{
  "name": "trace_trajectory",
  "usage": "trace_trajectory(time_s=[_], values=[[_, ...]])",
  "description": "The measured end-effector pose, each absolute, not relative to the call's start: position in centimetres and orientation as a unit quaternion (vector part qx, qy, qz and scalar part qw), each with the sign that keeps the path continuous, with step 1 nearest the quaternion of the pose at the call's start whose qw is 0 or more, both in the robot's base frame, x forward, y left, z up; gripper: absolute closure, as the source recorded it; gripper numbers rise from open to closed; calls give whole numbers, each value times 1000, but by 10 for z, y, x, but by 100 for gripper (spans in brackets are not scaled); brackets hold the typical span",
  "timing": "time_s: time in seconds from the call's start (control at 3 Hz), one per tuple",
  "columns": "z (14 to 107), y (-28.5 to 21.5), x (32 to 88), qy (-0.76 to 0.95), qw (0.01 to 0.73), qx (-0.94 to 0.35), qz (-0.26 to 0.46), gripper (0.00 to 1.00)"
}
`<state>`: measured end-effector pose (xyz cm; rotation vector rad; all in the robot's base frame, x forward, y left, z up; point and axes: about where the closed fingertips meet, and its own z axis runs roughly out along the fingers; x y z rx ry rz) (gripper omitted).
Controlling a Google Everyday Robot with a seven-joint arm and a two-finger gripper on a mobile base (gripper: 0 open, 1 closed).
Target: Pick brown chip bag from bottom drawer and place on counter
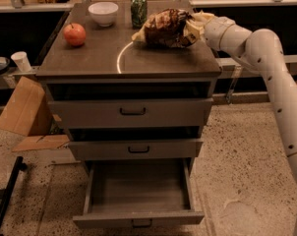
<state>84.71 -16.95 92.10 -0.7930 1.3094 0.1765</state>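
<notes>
On my screen the counter (153,63) fills the upper middle of the view. Below it, the bottom drawer (138,219) stands pulled out, with nothing in it that I can see. The arm (271,68) reaches in from the right and bends over the counter's back right corner.

The chip bag (163,27) is at that back right part of the counter. Its long axis runs roughly left to right, and one tan end points left toward the pale arc. It looks to be resting on the surface or just above it, and from this angle I can't say which.

The end effector (197,22) is at the bag's right end, so the bag lies directly to the left of it and in contact with it. The crumpled tan end of the bag covers the end effector, so I cannot tell whether it is clamped on the bag or has let go.

A can (138,10) stands just left of the bag's rear edge. A bowl (103,13) and an apple (74,34) sit further left, well apart from the bag. I judge that the bag can be put down where it is without nudging the can.
</notes>
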Motion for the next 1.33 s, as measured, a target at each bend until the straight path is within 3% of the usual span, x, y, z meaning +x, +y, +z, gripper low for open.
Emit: trace_trajectory(time_s=[0.67, 1.0, 1.33], values=[[922, -157, 835, 578, 703, -390, 139, 14], [945, -142, 802, 548, 703, -421, 168, 0], [968, -139, 760, 530, 705, -442, 165, 0]])
